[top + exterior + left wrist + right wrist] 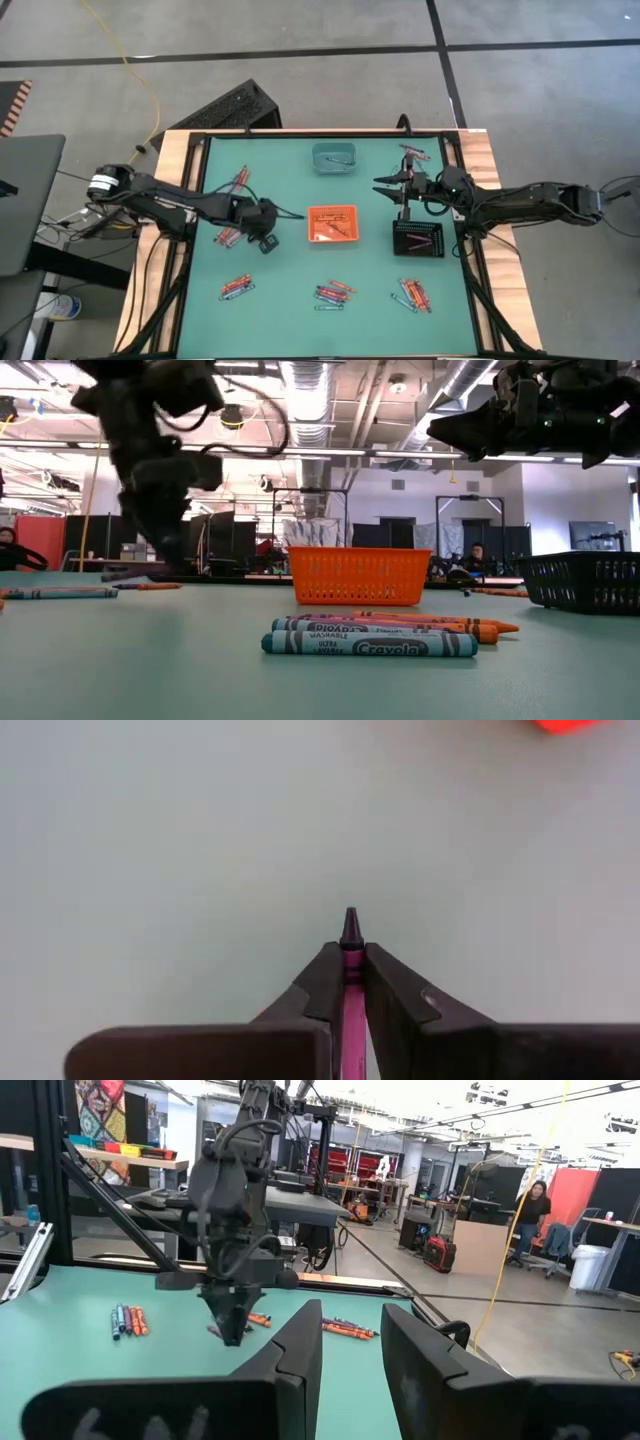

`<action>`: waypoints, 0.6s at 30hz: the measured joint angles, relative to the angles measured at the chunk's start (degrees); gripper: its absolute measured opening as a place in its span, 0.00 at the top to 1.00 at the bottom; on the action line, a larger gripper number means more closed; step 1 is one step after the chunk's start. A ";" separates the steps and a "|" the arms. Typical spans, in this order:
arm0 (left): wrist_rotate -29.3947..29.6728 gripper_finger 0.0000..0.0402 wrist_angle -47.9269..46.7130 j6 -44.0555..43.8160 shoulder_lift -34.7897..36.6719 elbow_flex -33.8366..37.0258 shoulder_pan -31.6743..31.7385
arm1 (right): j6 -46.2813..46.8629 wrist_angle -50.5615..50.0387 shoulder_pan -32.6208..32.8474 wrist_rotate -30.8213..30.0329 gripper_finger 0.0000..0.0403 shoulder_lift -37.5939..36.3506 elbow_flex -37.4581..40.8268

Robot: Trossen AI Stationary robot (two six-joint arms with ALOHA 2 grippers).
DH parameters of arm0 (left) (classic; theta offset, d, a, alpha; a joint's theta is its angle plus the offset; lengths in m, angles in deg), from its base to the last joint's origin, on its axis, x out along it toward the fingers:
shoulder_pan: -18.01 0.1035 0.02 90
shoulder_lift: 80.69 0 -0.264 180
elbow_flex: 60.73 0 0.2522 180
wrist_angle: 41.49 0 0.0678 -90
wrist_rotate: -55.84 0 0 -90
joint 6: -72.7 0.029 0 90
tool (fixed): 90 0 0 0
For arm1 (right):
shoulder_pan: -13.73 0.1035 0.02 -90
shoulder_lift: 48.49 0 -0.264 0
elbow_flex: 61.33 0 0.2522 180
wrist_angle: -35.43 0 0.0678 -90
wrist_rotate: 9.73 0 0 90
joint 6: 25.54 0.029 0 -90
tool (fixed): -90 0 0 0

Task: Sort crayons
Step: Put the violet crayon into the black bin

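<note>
Crayon (352, 1010) is a skinny pink-purple stick with a dark pointed tip, clenched in the left gripper (348, 970); right gripper (350, 1342), center-right, hangs released.

Grey concrete floor (300, 70) with dark seams, yellow cable (150, 90) trailing. Exposed silver ceiling ducts (330, 400), strip lights. Seated person (530, 1210) beside distant workbenches.
</note>
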 joint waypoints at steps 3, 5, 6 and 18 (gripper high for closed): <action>-0.46 0.95 3.56 4.91 -0.19 -2.75 1.10 | -0.02 0.02 0.00 0.00 0.73 0.00 0.00; -0.30 0.95 8.45 8.50 0.02 -4.58 2.27 | -0.01 0.04 0.00 0.00 0.73 0.00 0.00; -0.28 0.95 10.37 10.32 0.03 -5.03 2.86 | -0.01 0.04 0.00 0.00 0.73 0.00 0.00; -7.99 0.95 45.57 22.62 -5.60 -5.88 7.47 | -1.91 1.06 0.00 -0.13 0.73 -0.08 0.02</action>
